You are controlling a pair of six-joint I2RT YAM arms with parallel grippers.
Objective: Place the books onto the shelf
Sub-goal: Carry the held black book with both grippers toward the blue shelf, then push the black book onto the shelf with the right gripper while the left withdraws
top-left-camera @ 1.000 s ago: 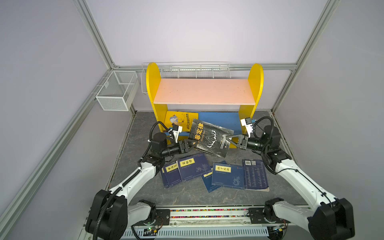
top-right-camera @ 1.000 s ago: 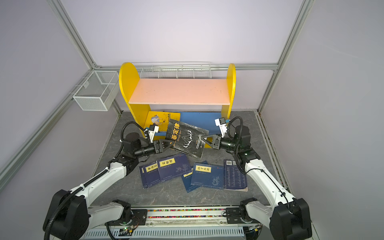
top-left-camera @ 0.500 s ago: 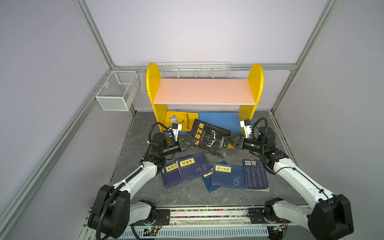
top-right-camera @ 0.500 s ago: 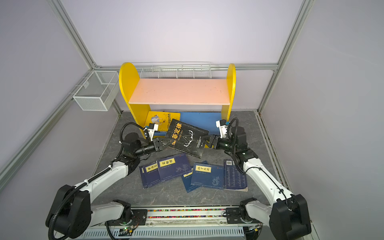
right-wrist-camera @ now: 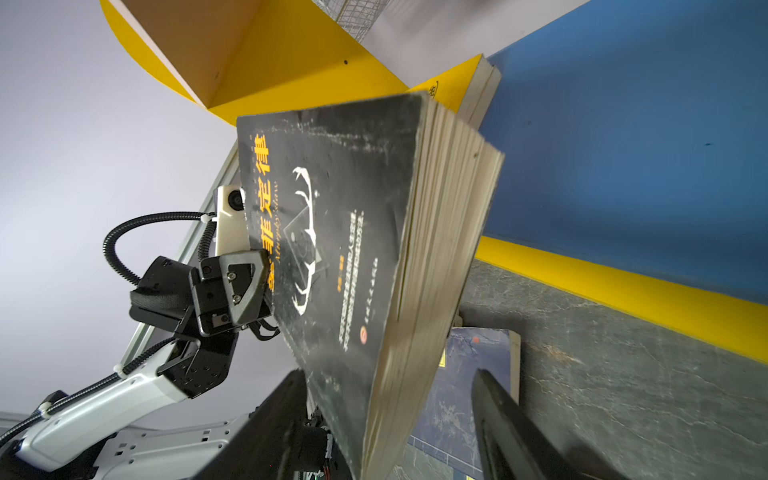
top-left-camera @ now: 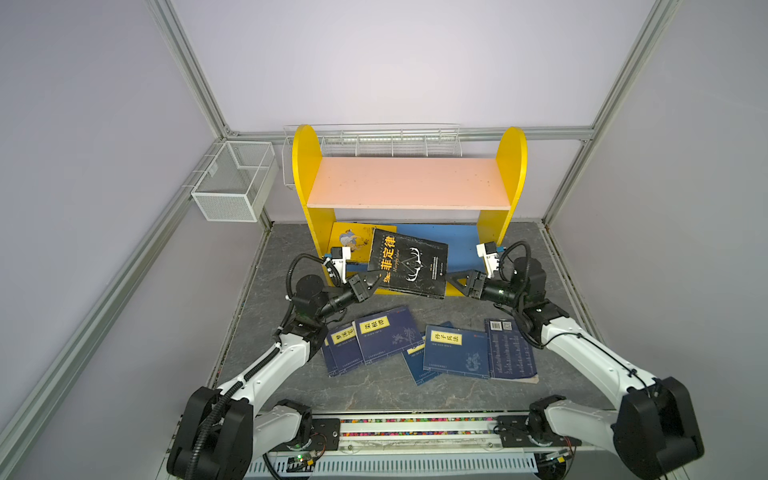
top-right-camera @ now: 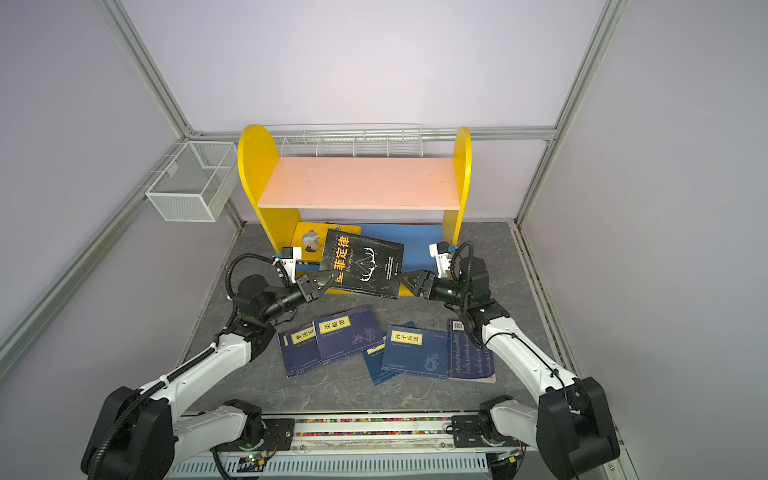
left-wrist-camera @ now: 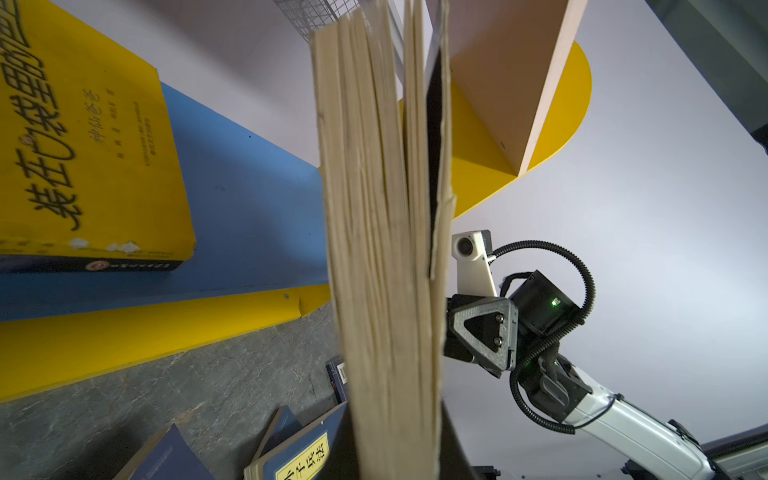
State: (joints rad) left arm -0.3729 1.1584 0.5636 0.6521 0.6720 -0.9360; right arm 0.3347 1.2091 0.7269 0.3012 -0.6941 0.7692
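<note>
A black book [top-left-camera: 409, 266] [top-right-camera: 365, 266] with a yellow Chinese title hangs tilted in front of the shelf's [top-left-camera: 305, 174] blue lower board [top-left-camera: 461, 241]. My left gripper [top-left-camera: 376, 279] [top-right-camera: 328, 278] is shut on its left edge; the left wrist view shows its page block [left-wrist-camera: 382, 249] running out from between the jaws. My right gripper [top-left-camera: 451, 282] [right-wrist-camera: 386, 374] is open, its fingers [right-wrist-camera: 494, 399] standing apart on either side of the book's right edge. A yellow book [top-left-camera: 353, 239] lies on the lower board. Several navy books [top-left-camera: 386, 334] lie on the table.
The pink upper board [top-left-camera: 409, 183] is bare. A white wire-mesh basket [top-left-camera: 232, 183] hangs on the left wall, and a long wire rack [top-left-camera: 374, 141] runs behind the shelf. The navy books spread across the table's front middle, between the two arms.
The left gripper has shut on the black book's left edge and the right gripper has opened off its right edge. The book has shifted slightly left, toward the shelf.
</note>
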